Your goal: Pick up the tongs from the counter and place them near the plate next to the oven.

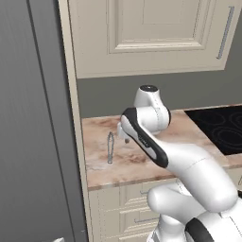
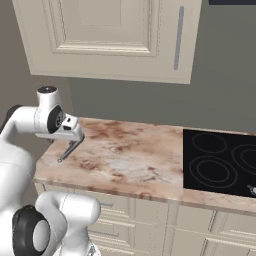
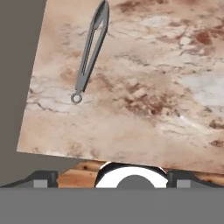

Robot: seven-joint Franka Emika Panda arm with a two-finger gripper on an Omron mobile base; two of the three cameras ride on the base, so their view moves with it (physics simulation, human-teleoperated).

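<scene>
The robot's gripper (image 2: 75, 134) hangs over the left end of the counter (image 2: 135, 155), close to the front edge. Its two dark fingers (image 3: 41, 178) stand far apart at the bottom of the hand view, so the hand is wide open and holds nothing.

Just past the hand, the tongs (image 1: 110, 147) lie flat on the counter near its left edge. The thin arms run from the front toward the back wall. In the hand view the little ring end is closest and the joined tip points away. The tongs (image 3: 91, 52) lie by themselves, apart from the fingers.

Farther along the counter, at its right end, sits the black stove top (image 2: 222, 162).

I think the hand is open wide so it can go down around the tongs next.
</scene>
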